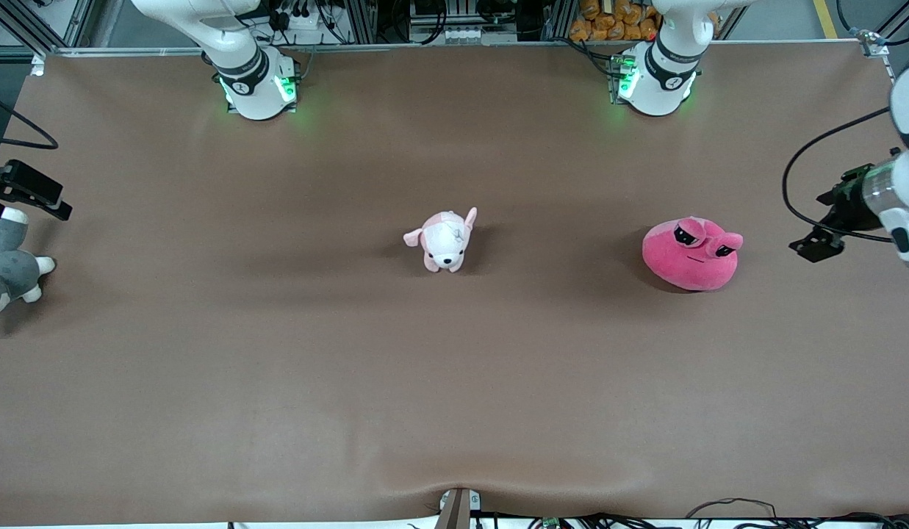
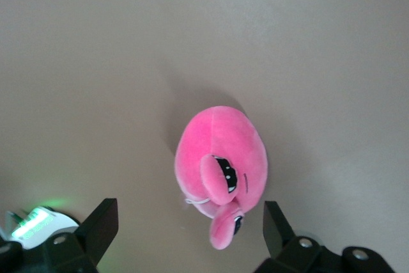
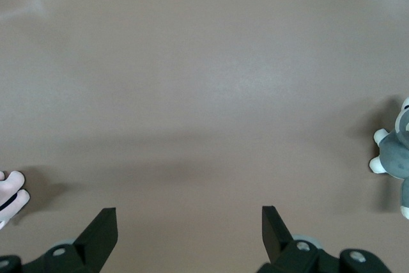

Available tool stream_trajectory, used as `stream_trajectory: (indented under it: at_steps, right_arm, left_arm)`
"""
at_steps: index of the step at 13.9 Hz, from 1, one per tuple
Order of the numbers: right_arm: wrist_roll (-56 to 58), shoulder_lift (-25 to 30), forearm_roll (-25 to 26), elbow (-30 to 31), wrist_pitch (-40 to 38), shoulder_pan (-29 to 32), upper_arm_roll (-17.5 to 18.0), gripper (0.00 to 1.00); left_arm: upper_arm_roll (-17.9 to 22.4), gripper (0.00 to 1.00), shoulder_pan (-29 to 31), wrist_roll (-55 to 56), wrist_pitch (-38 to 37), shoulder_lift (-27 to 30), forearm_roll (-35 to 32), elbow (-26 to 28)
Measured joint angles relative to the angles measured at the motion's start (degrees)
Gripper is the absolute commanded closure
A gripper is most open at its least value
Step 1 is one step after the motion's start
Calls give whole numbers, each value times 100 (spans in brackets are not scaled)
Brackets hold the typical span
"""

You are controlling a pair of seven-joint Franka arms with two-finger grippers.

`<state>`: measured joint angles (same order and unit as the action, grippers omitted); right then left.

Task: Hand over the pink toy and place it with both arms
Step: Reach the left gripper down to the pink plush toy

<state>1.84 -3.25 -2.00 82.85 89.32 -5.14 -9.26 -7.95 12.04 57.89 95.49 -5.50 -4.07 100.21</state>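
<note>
The pink toy (image 1: 693,253), a large hot-pink round plush with two half-lidded black eyes, lies on the brown table toward the left arm's end. It also shows in the left wrist view (image 2: 220,161). My left gripper (image 1: 818,245) hangs over the table beside the toy, at that end, apart from it. In the left wrist view it (image 2: 190,225) is open and empty, with the toy's eyes between the jaws farther down. My right gripper (image 1: 46,204) hovers at the right arm's end of the table, and in the right wrist view it (image 3: 188,225) is open and empty.
A small pale pink-and-white dog plush (image 1: 445,241) stands mid-table and shows at the edge of the right wrist view (image 3: 9,197). A grey-and-white plush animal (image 1: 9,273) lies at the right arm's end, under the right gripper, and shows in the right wrist view (image 3: 393,155).
</note>
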Motion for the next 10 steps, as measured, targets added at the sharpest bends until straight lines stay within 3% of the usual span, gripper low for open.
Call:
stream_trajectory:
  at_steps: [6,10]
  right_arm:
    - [0,-104,0,1,0,4,-2,0]
    - [0,-167,0,2,-1,16,-6,0]
  left_arm:
    - [-9,0,300,1219,487,30,862,616]
    - [-3,0,594,1343,869,96,1709,1139]
